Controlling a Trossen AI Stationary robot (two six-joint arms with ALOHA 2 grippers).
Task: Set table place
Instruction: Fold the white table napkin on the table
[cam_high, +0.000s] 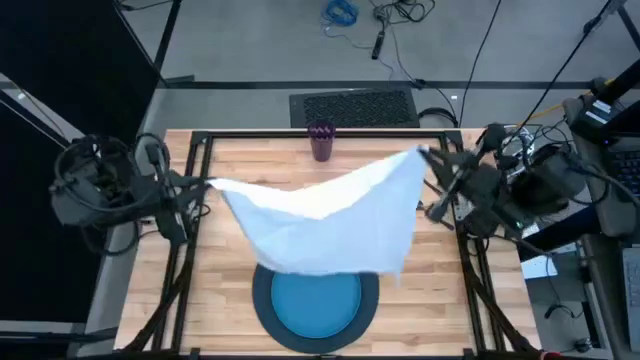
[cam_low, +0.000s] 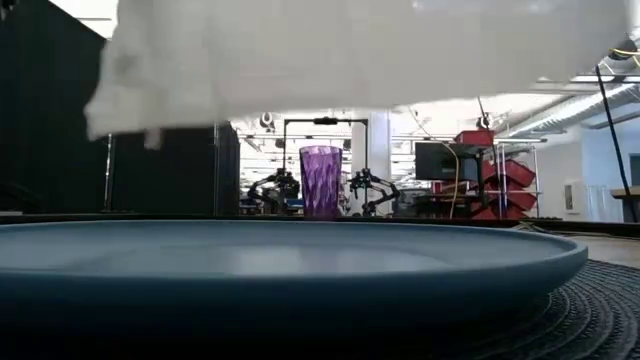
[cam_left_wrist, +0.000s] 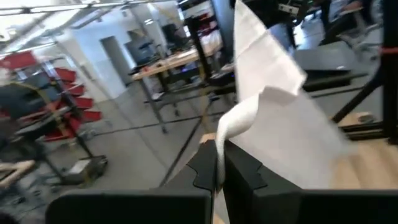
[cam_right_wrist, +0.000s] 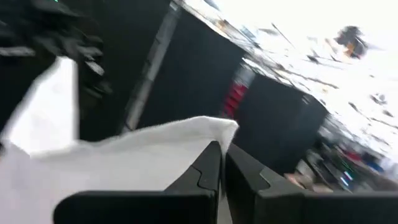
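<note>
A white cloth napkin (cam_high: 325, 215) hangs spread in the air between my two grippers, above the table (cam_high: 230, 290). My left gripper (cam_high: 210, 184) is shut on its left corner, my right gripper (cam_high: 425, 153) on its right corner. Below it, near the table's front edge, a blue plate (cam_high: 318, 303) rests on a dark grey round charger (cam_high: 264, 300). A purple cup (cam_high: 321, 141) stands upright at the far edge. The napkin's lower edge (cam_low: 300, 70) hangs above the plate in the low view. My left gripper pinches the napkin's left corner (cam_left_wrist: 225, 134) between its two fingers, coming level from the table's left side. The cloth is lifted clear and sags from there toward the other arm. My right gripper pinches the napkin's right corner (cam_right_wrist: 217, 132) between its two fingers, coming level from the table's right side. The corner is held higher and farther back than the left one, and the cloth hangs below it.
A black metal frame (cam_high: 200, 160) edges the table. A dark keyboard-like mat (cam_high: 352, 106) lies beyond the far edge. Bare wood shows left and right of the plate.
</note>
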